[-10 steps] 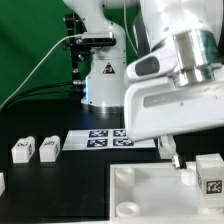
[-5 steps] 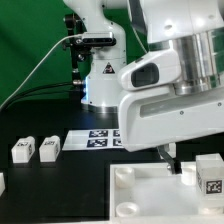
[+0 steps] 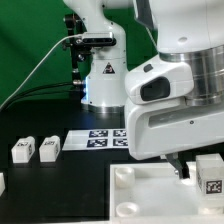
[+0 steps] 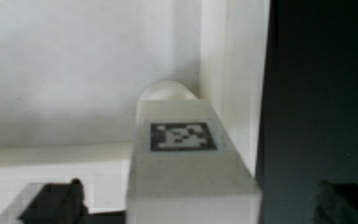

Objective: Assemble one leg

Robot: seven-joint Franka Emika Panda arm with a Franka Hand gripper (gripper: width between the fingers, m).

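A white leg (image 3: 210,172) with a black-and-white tag lies at the right edge of the large white panel (image 3: 140,195). My gripper (image 3: 184,167) hangs over it in the exterior view, low over the panel. In the wrist view the same leg (image 4: 181,135) runs lengthwise between my two dark fingertips (image 4: 51,200), with a gap on each side. The gripper (image 4: 197,205) is open and holds nothing. Two more legs (image 3: 22,150) (image 3: 47,148) lie on the black table at the exterior view's left. A third (image 3: 2,183) shows at the left edge.
The marker board (image 3: 100,138) lies flat on the table behind the panel. The robot base (image 3: 100,75) and cables stand at the back. The panel has round sockets (image 3: 122,176) at its corners.
The arm has moved toward the exterior view's right and come closer to the leg at the panel's right edge. The legs and the panel have not moved.
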